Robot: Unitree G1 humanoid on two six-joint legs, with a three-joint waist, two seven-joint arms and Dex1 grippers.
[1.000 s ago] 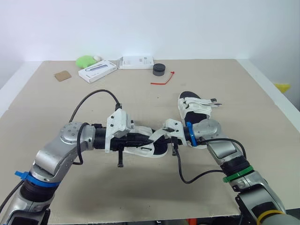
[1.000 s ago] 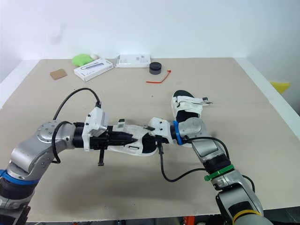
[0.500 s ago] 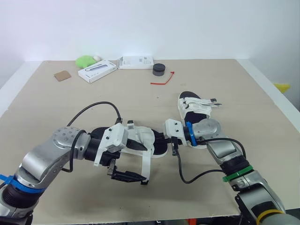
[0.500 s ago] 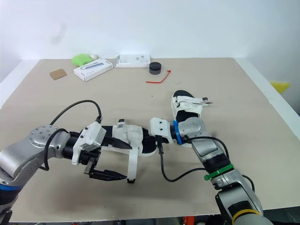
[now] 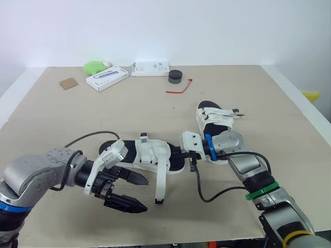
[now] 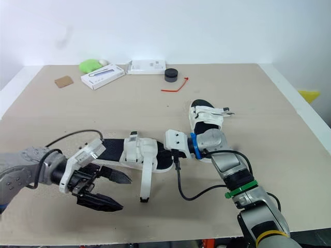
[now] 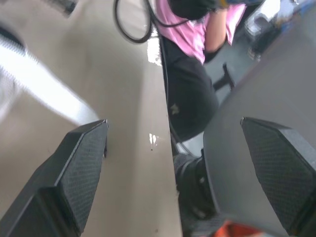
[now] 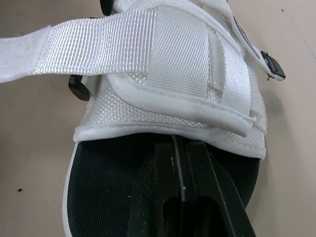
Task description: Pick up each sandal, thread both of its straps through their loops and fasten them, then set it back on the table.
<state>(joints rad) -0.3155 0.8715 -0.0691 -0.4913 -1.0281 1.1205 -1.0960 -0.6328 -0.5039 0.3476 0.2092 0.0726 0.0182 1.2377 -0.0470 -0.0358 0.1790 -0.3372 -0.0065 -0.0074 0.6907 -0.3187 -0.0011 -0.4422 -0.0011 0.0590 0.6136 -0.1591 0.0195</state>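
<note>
Low over the table (image 5: pixel 155 111), clamped right gripper (image 5: pixel 180 153) on near sandal (image 5: pixel 147 154); hung left gripper (image 5: pixel 135 192) wide apart, empty, beside 1 dangling strap (image 5: pixel 161 182); judged fastening unfinished, far sandal (image 5: pixel 214 119) strap-loose behind

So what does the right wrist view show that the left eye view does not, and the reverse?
Right wrist view: the weave of the strap and the right gripper shut on the near sandal at its dark sole. Left eye view: the open left gripper, a second sandal and a white box far back. Both: that near sandal.
</note>
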